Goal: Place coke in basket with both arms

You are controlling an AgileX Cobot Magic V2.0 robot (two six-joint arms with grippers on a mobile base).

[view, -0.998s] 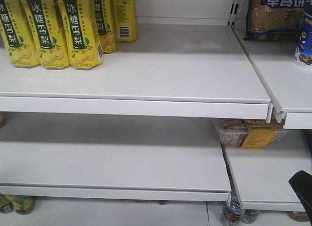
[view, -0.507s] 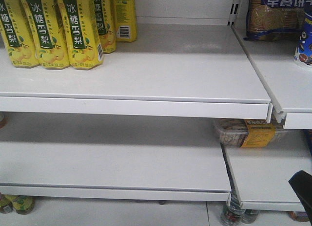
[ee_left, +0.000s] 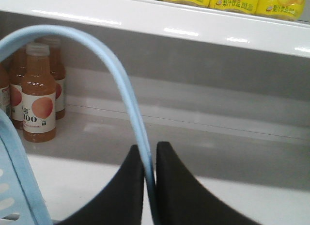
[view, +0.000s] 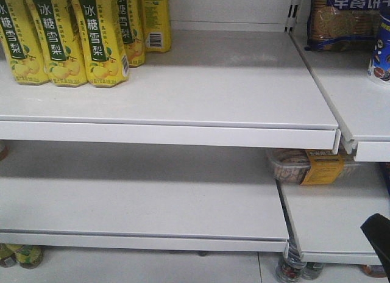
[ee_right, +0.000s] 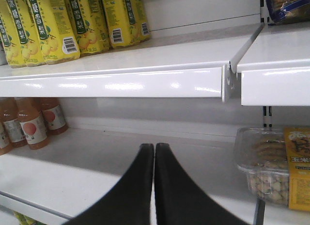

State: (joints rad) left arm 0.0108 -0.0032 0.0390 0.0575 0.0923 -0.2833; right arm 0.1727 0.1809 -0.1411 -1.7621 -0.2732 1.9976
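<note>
No coke shows in any view. In the left wrist view my left gripper (ee_left: 150, 146) is shut on the thin light-blue hoop handle (ee_left: 104, 60) of the basket, which arches up and to the left. A slotted corner of the basket (ee_left: 14, 186) fills the lower left of that view. In the right wrist view my right gripper (ee_right: 154, 146) is shut with nothing between its fingers, held in front of the lower shelf (ee_right: 97, 167). A black piece of an arm (view: 379, 237) pokes into the front view's lower right corner.
Yellow pear-drink cartons (view: 61, 39) stand on the upper shelf's left. Orange juice bottles (ee_left: 38, 96) stand at the lower shelf's back left. A clear snack box with a yellow label (ee_right: 273, 169) lies on the lower right shelf. Biscuit packs (view: 344, 17) sit upper right.
</note>
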